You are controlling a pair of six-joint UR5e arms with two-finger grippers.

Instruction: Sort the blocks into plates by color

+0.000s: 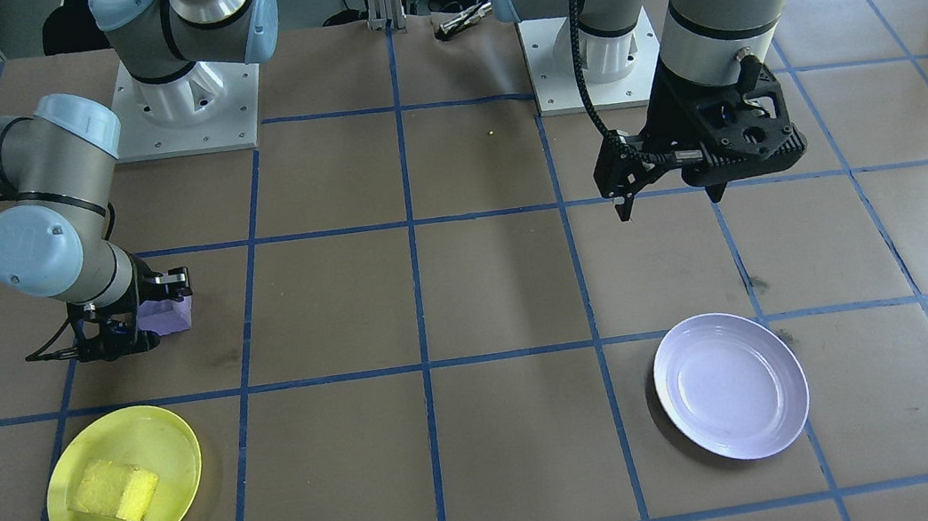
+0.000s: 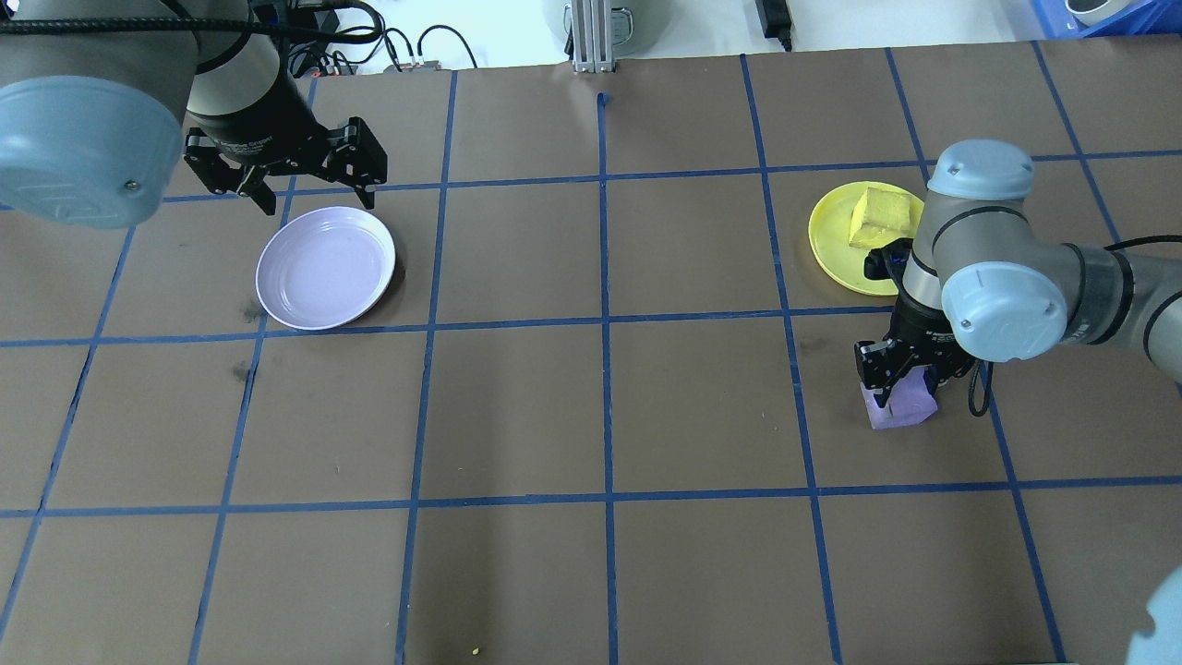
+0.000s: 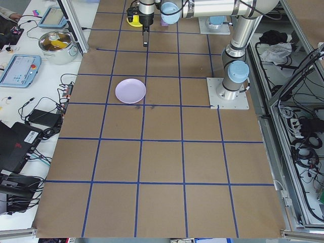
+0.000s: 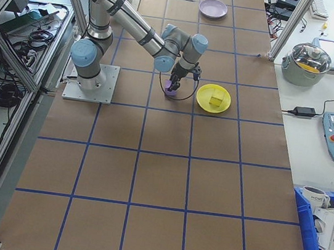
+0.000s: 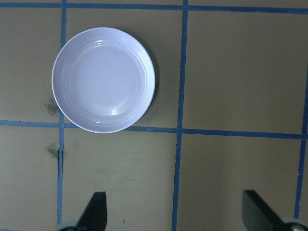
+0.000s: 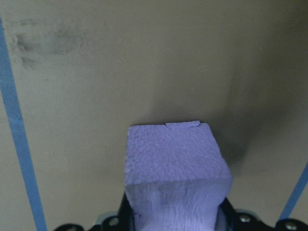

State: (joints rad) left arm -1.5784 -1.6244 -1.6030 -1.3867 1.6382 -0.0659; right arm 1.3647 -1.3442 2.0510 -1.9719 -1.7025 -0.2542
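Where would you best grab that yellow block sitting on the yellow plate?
Probably from straight above, pinching two opposite flat sides of the yellow block. It lies flat on the yellow plate, whose low rim would likely get in the way of a sideways approach.

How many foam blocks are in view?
2: the yellow block lies on the yellow plate; the purple block is pinched in the right gripper. None seems hidden.

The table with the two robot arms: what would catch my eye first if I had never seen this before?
Probably the right hand, closed around a purple block low over the brown table, beside a yellow plate that already holds a yellow block. Across the table, the left hand hangs open above the far edge of an empty lavender plate.
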